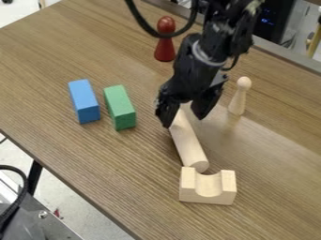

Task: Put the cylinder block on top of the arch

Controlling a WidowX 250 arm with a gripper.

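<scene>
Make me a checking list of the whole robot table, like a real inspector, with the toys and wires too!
Surface: brown wood-grain table.
Job's things: the pale cylinder lies on its side behind the arch, not on top; the arch's scoop faces up.
Clutter: blue block, green block, red peg, small pale peg.
Grippers: pincer open, around the cylinder's far end.
Cables: one black cable loops beside the arm; another curves at lower left.
Surroundings: pale floor, metal equipment.
</scene>
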